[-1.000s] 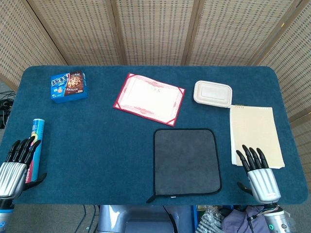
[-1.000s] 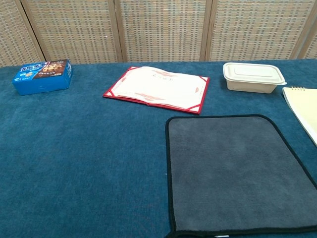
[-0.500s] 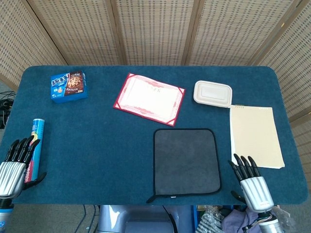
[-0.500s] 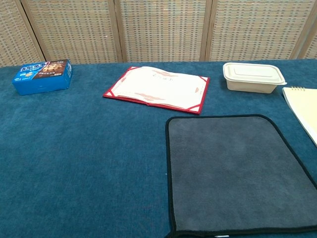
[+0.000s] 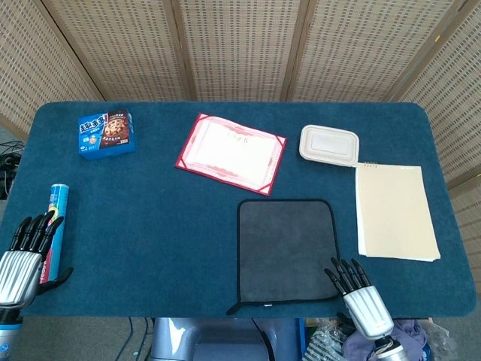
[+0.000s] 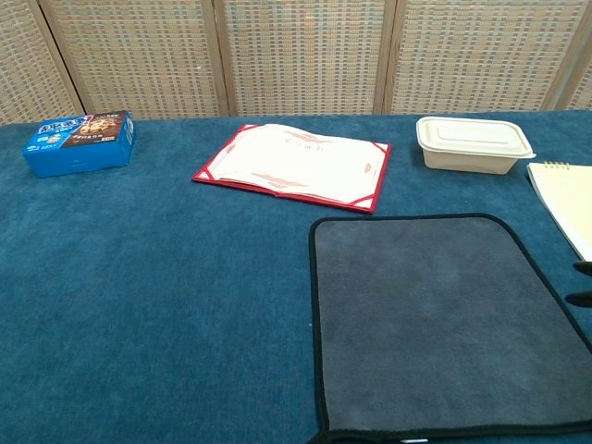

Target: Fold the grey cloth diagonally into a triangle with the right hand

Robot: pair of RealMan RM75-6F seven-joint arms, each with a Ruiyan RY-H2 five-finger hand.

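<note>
The grey cloth [image 5: 286,250] with black edging lies flat and square on the blue table, near the front edge; it fills the lower right of the chest view as the same grey cloth [image 6: 439,324]. My right hand [image 5: 359,297] hovers at the cloth's near right corner, fingers spread and pointing away, holding nothing. Only dark fingertips [image 6: 583,282] of it show at the right edge of the chest view. My left hand [image 5: 22,256] hovers over the table's front left, fingers apart, empty.
A red-bordered certificate [image 5: 231,153] lies behind the cloth. A beige lidded container [image 5: 329,144] and a cream notepad [image 5: 394,210] sit to the right. A blue cookie box [image 5: 106,134] is at the back left; a blue tube [image 5: 54,226] lies by my left hand.
My right hand has moved left and toward the front edge, from beside the notepad to the cloth's near right corner. The left hand and cloth have not moved.
</note>
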